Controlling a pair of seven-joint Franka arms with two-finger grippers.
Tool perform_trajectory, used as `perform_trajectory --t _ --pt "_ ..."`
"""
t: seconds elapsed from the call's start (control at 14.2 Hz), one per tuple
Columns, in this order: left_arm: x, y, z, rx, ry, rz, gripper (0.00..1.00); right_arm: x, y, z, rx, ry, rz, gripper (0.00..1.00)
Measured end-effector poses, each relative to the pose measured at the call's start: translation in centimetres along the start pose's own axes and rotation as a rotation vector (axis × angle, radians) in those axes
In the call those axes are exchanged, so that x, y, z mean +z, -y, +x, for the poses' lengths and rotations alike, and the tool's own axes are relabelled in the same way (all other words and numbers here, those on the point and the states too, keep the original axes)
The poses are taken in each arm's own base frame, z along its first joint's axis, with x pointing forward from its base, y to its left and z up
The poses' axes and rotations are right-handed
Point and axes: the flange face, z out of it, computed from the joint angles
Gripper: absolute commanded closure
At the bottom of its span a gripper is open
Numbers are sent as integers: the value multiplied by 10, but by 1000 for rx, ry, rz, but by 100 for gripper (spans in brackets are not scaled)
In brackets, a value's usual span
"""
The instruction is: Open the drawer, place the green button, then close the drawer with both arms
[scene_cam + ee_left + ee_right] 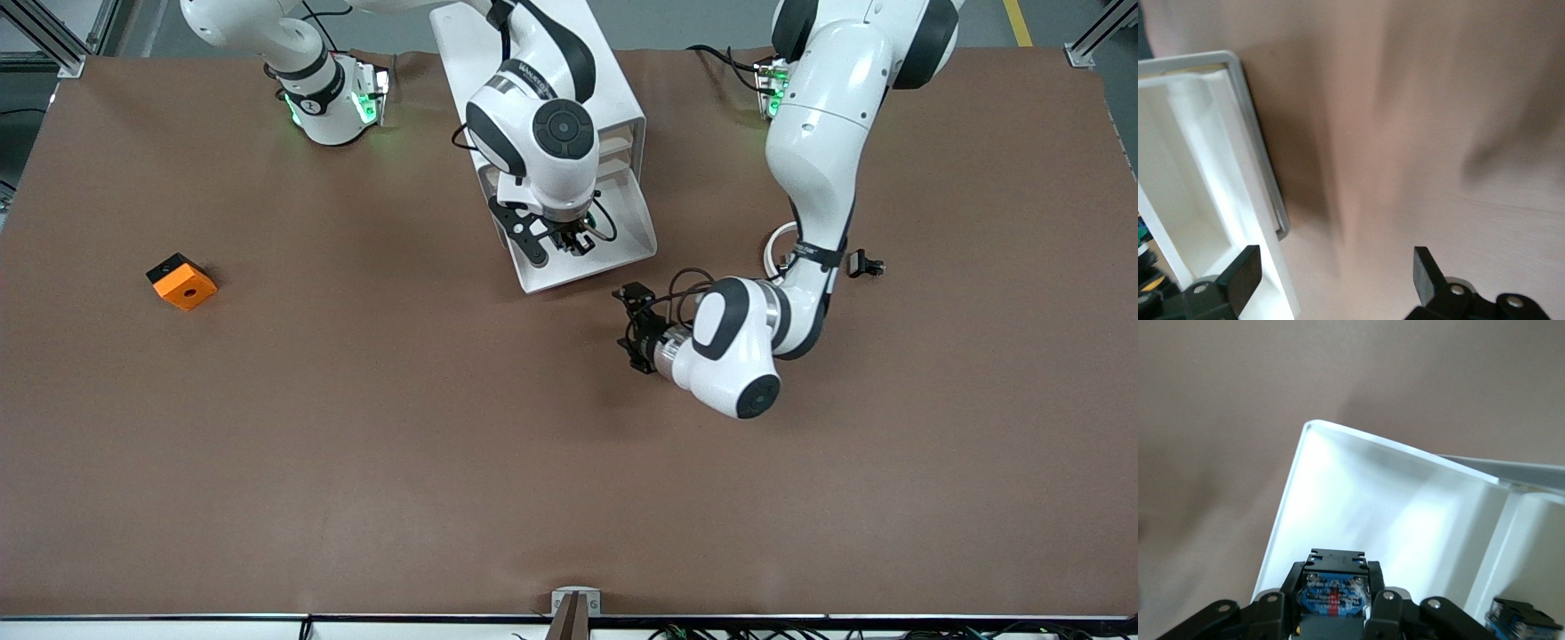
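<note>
On the brown table (356, 444), the right gripper (569, 238) pinches the button (1333, 595) over the open drawer (633, 213); the left gripper (633, 324) hangs spread beside the drawer's front; no writing is legible.

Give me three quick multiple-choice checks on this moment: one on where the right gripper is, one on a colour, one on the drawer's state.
1. The right gripper is over:
A. the orange block
B. the pulled-out drawer
C. bare table by the left arm's base

2. The block lying toward the right arm's end of the table is:
A. orange
B. green
C. white

3. The drawer is:
A. shut flush
B. pulled out of the cabinet
C. lifted off the table

Key: 1 B, the right wrist view shows the drawer's white inside under its gripper, which is shut on the button. 2 A, plainly orange in the front view. 3 B, it juts from the cabinet; the left gripper, open, is beside it.
</note>
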Motion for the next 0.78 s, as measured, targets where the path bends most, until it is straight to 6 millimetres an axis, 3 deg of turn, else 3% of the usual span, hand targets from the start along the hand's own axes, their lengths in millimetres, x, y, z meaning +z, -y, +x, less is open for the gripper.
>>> perform_trajectory --t 0.14,0.35,0.49,0.78 --pt "-39 -8 8 43 4 -79 0 14 -3 -4 16 6 6 77" --pt "-95 -2 18 80 -36 -182 0 24 -4 -9 39 43 2 77" --pt "-105 3 24 134 -167 -233 0 31 -3 -9 43 47 -1 76" --pt "-97 9 22 444 -366 -221 0 52 3 -9 50 44 1 73"
